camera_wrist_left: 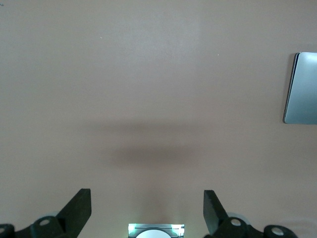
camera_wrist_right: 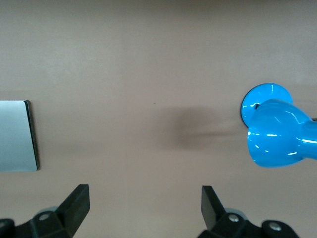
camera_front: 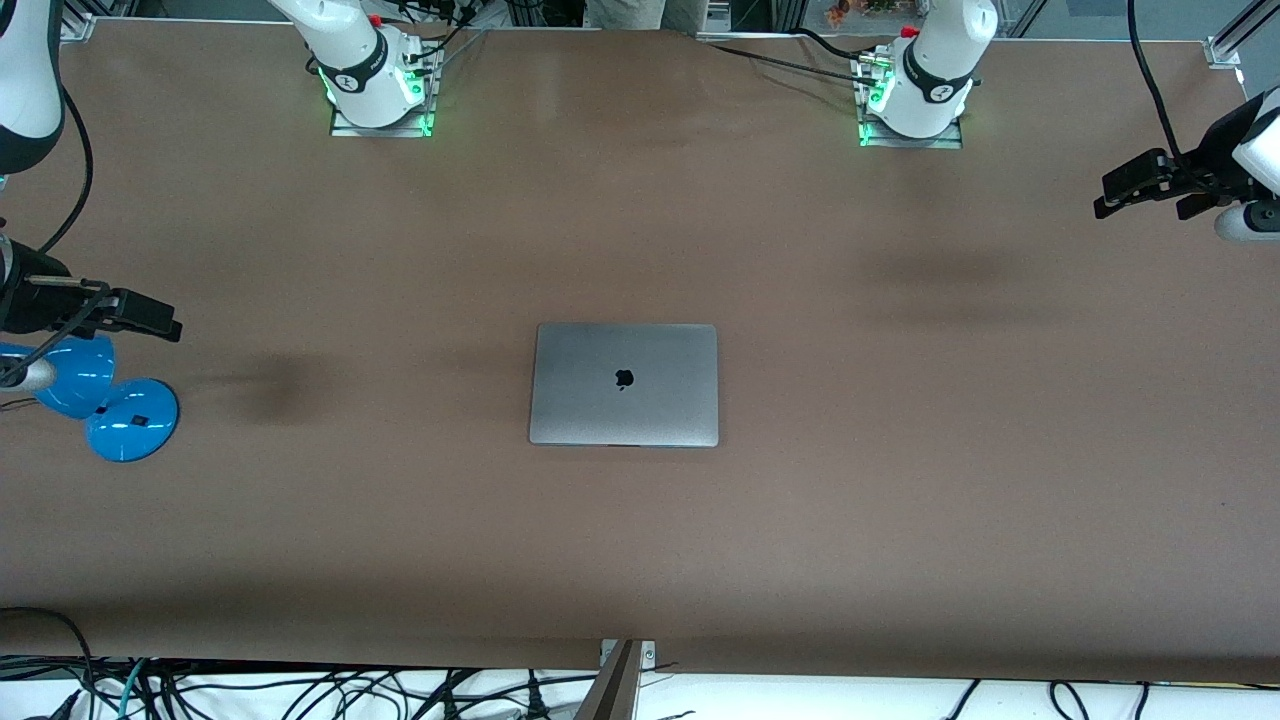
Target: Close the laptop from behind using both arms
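Nearest the front camera, a tangle of black cables (camera_front: pixel 300 690) lies along the table's edge, just off the brown table (camera_front: pixel 900 500) itself. Nothing stands on the stretch of table between that edge and the laptop.

The laptop (camera_front: pixel 624 385) lies flat in the middle of the table, its lid fully down and the black apple logo (camera_front: pixel 625 378) facing up. It is slim and silver-grey with rounded corners, its edges square with the table's edges. In my left wrist view one end of it shows (camera_wrist_left: pixel 302 88), in my right wrist view the other end (camera_wrist_right: pixel 17 135); both look smooth and shut.

Toward my right arm's end of the table stands a bright blue desk lamp (camera_front: pixel 95 395), round base on the table and shade tilted beside it; my right wrist view shows it too (camera_wrist_right: pixel 277 129). It stands well apart from the laptop.

My right gripper (camera_front: pixel 172 326) hangs over the table just beside that lamp, its fingers (camera_wrist_right: pixel 74 201) spread wide and holding nothing. My left gripper (camera_front: pixel 1100 205) hangs over the table near my left arm's end, well apart from the laptop, its fingers (camera_wrist_left: pixel 77 208) likewise wide apart and empty.

Farthest off, my two white bases (camera_front: pixel 375 85) stand on their mounts with green lights glowing at their feet.
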